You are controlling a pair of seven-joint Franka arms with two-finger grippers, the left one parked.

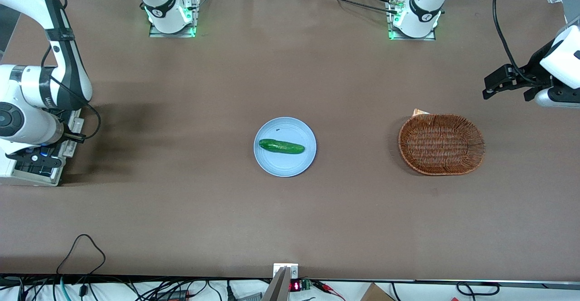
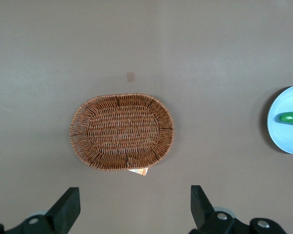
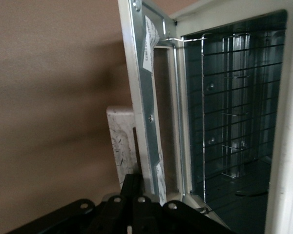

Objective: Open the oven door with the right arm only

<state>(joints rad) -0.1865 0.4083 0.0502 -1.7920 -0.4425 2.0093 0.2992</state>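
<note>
My claw (image 3: 133, 195) is sitting right against the oven door (image 3: 149, 97), already swung open; finger state unclear.

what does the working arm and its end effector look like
The right arm is white and jointed, with black bands at the joints, a black cable looping alongside it and a white wrist. Its end effector is black with two fingers and sits over the white oven at the working arm's end of the table; the wrist view shows screw heads on its black body.
</note>
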